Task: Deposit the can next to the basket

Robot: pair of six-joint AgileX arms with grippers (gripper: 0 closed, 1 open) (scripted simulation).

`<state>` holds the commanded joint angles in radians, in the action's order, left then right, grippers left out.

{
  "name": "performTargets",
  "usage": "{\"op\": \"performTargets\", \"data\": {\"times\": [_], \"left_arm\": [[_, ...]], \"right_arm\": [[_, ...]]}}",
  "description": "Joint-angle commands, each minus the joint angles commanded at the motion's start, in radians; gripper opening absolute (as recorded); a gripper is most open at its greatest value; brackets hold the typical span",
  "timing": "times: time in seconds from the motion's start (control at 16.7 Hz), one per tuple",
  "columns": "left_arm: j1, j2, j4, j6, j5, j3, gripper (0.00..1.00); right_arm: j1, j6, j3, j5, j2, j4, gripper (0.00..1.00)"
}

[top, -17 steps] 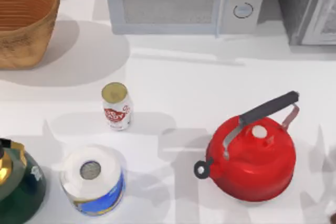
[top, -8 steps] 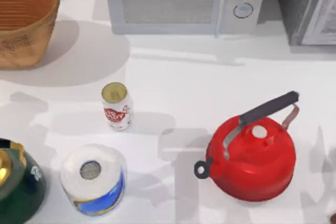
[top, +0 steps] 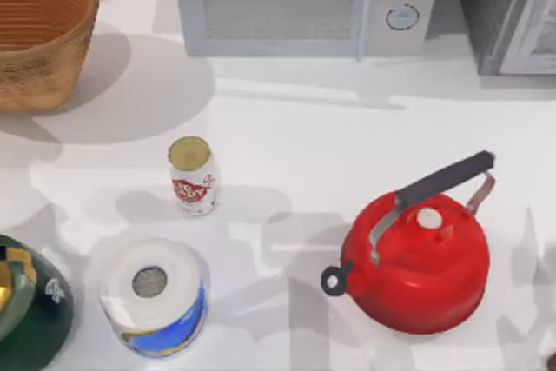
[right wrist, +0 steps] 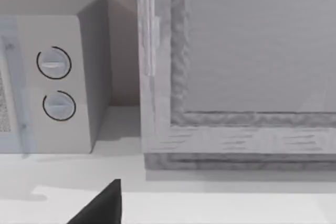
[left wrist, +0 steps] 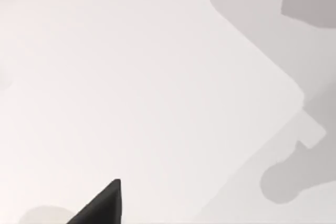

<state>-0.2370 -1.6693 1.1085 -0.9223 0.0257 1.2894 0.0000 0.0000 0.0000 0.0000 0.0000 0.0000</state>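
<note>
Can (top: 193, 175), white with a red label and a dull gold top, stands upright on the white table (top: 287, 145), a little left of the middle of the top view. Going left to right across that view: the basket (top: 42, 34), tan woven wicker with ribbed walls, sits at the far corner at about 10 o'clock from the can and well apart from it. A dark green rounded vessel with a gold part (top: 26, 301) is cut off by the near left edge, at about 8 o'clock from the can. Just right of it stands a white roll in a blue wrapper (top: 154, 296), at about 7 o'clock from the can and near it without touching. At the far edge, between 12 and 1 o'clock from the can, is a pale grey microwave (top: 304, 2) with two round dials; the right wrist view shows those dials too. The red kettle (top: 417, 262) with a dark handle sits at about 4 o'clock from the can, well apart. A grey cabinet (top: 512, 10) fills the far right corner.

Each wrist view shows a dark fingertip at its lower edge, the left one (left wrist: 102, 205) over bare table, the right one (right wrist: 102, 205) facing the microwave and cabinet. Whether either gripper is wide or narrow I cannot tell
</note>
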Motion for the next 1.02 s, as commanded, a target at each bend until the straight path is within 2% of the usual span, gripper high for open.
{"op": "performTargets", "data": {"times": [0.18, 0.42, 0.84, 1.02], "left_arm": [[-0.015, -0.190, 0.085, -0.084, -0.013, 0.190, 1.00], [-0.024, -0.313, 0.123, -0.144, -0.026, 0.350, 1.00], [-0.020, -0.323, 0.119, -0.149, -0.026, 0.363, 1.00], [-0.023, -0.339, 0.052, -0.149, -0.027, 0.308, 1.00]], "right_arm": [[0.000, 0.000, 0.000, 0.000, 0.000, 0.000, 1.00], [0.000, 0.000, 0.000, 0.000, 0.000, 0.000, 1.00], [0.000, 0.000, 0.000, 0.000, 0.000, 0.000, 1.00], [0.000, 0.000, 0.000, 0.000, 0.000, 0.000, 1.00]]}}
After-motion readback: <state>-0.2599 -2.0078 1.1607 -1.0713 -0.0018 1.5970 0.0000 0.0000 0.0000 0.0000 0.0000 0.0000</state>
